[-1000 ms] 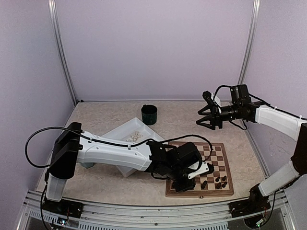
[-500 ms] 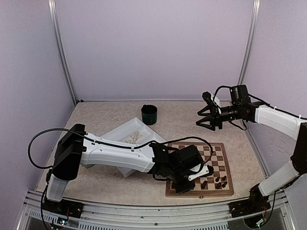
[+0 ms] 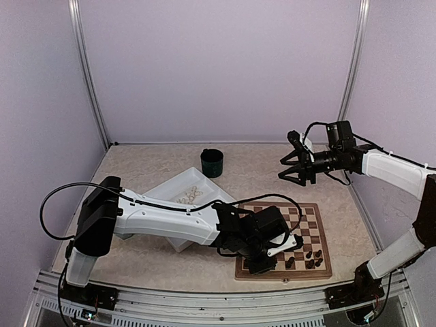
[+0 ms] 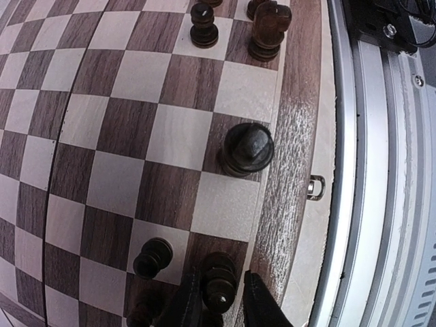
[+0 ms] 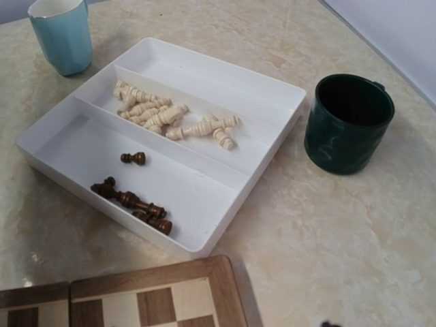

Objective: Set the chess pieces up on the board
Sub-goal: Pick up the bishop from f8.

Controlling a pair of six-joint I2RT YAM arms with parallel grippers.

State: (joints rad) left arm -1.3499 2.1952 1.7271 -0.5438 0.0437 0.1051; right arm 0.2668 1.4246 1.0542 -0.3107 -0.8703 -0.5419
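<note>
Marbled beige tabletop [image 3: 150, 170], brown-and-cream wooden chessboard [image 3: 317, 228]. Left gripper [image 4: 221, 300] narrowly astride dark turned-wood chessman [image 4: 218, 271] on edge-row square, grip unclear; right gripper [image 3: 291, 174] agape, empty. Looks light, rigid, tippy: pinch under head.

The surface [image 3: 136, 170] is a pale beige, marble-patterned top, bounded on three sides by lilac walls, with a metal rail [image 3: 204, 300] along its near edge. Four things sit directly on it. The board [image 3: 325, 240] lies flat towards the near edge, right of centre. A white tray [image 5: 204, 85] lies at an angle just beside the board's far left corner. A dark green cup [image 5: 349, 122] stands upright just beside one corner of the tray, and a light blue cup [image 5: 61, 34] stands upright near the opposite corner.
</note>
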